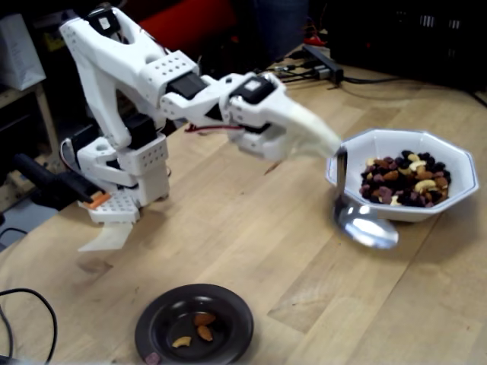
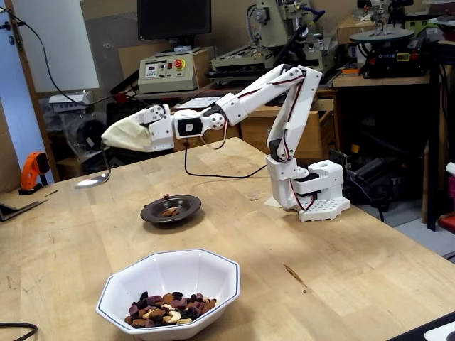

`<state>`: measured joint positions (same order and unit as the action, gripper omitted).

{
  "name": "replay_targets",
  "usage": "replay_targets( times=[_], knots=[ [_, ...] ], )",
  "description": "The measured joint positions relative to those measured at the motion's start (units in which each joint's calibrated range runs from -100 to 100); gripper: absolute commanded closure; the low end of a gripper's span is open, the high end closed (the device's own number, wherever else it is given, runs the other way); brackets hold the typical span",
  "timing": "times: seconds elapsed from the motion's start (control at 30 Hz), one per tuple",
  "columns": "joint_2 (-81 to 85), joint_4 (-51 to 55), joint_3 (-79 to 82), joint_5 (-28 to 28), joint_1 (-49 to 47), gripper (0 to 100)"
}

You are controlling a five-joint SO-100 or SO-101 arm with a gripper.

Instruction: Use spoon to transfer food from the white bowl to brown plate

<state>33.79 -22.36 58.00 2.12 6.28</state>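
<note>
The arm reaches out high above the worktop with the hand wrapped in whitish tape, so its fingers cannot be made out; how far it is open I cannot tell, though the spoon hangs from its tip and is plainly carried by it. The spoon's handle drops nearly straight down and its oval bowl faces up, empty and shiny, which suits a tool on its way to scoop rather than one carrying a load. In a fixed view it sits just in front of the near wall of the white bowl, outside the rim and above the wood; in the other fixed view the spoon appears off to the left of both dishes, so its true gap to the bowl is hard to judge. The food lies heaped in the bowl's centre, a mix of nuts and dark bits. The brown plate rests well apart near the arm's base, with a few pieces in its sunken middle, so some transfer looks done and more remains.
</note>
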Motion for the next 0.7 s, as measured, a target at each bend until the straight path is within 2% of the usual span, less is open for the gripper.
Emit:
replay_targets(
  times=[0.27,0.7],
  knots=[
    [11.76,1.93,11.11,0.05,-2.41,96],
    [35.98,24.41,14.39,0.05,-2.41,96]
  ],
)
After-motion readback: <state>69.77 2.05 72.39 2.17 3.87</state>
